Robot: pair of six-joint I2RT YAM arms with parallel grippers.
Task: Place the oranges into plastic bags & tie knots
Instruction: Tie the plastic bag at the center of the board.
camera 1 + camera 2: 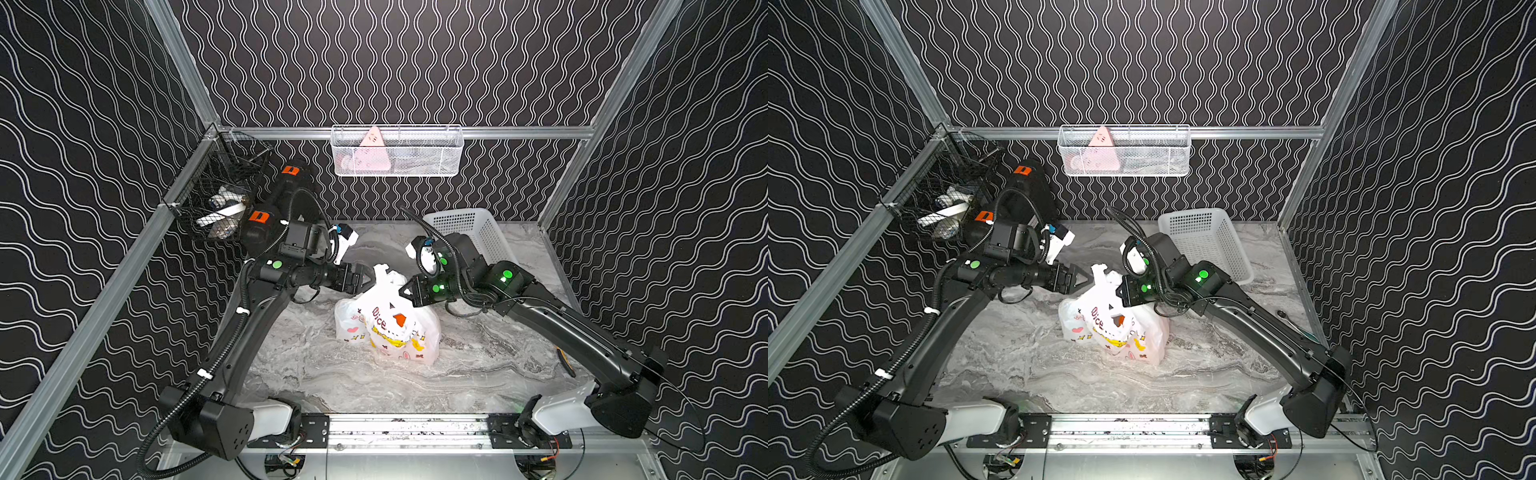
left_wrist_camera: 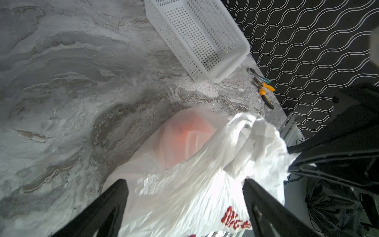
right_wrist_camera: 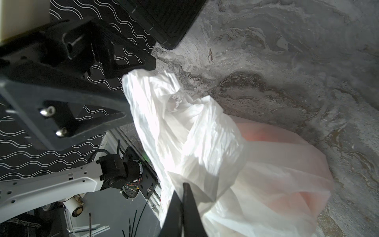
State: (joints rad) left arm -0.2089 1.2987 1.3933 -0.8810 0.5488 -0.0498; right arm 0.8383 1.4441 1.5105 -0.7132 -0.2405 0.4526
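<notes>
**A:** Right wrist cam, status?

**B:** Right gripper jaws pressed together, tips against the white bag. Possibly pinching film, but it's too blown out to confirm.

**A:** Contents?

**B:** Oranges glow through the film in two blurry patches. Bag sits on the marble tabletop.

**A:** Handles?

**B:** Handle strips crumpled and twisted together. Left gripper jaws spread wide, one fingertip touching the bag's loose end.

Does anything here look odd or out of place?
Yes: yellow-handled pliers lie loose at the edge of the table near the white basket, unrelated to bagging fruit. The bag sits upright; nothing spilled.
</notes>
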